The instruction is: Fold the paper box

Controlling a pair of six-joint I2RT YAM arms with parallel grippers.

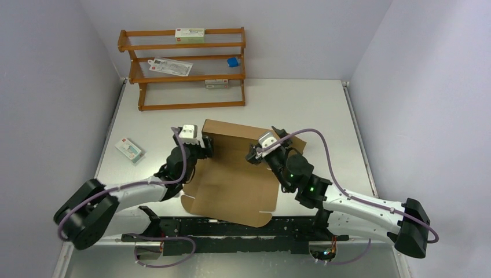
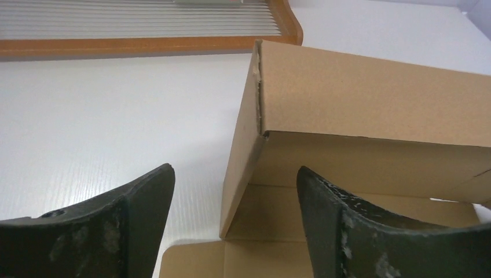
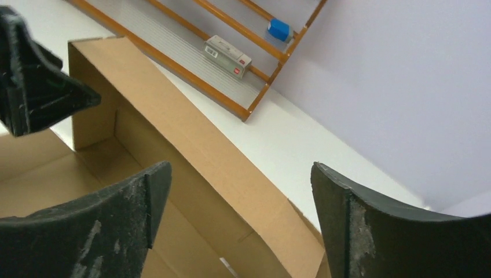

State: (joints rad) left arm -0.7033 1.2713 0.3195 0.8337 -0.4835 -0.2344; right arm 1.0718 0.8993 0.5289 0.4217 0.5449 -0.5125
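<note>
The paper box [image 1: 231, 179] is a brown corrugated sheet lying flat mid-table, its far part folded up into a raised wall with a side flap. My left gripper [image 1: 204, 146] is open at the box's far left corner, whose upright side flap [image 2: 246, 145] stands between its fingers [image 2: 139, 202]. My right gripper [image 1: 255, 153] is open at the far right end, its fingers [image 3: 133, 202] straddling the raised far wall [image 3: 214, 168]. Neither holds the cardboard. The left gripper's finger also shows in the right wrist view [image 3: 35, 87].
An orange-brown wooden rack [image 1: 182, 69] stands at the back left with small white cartons [image 1: 190, 35] and a blue object [image 1: 233, 62] on its shelves. Another small white carton [image 1: 129, 150] lies on the table left of the box. Walls close in on both sides.
</note>
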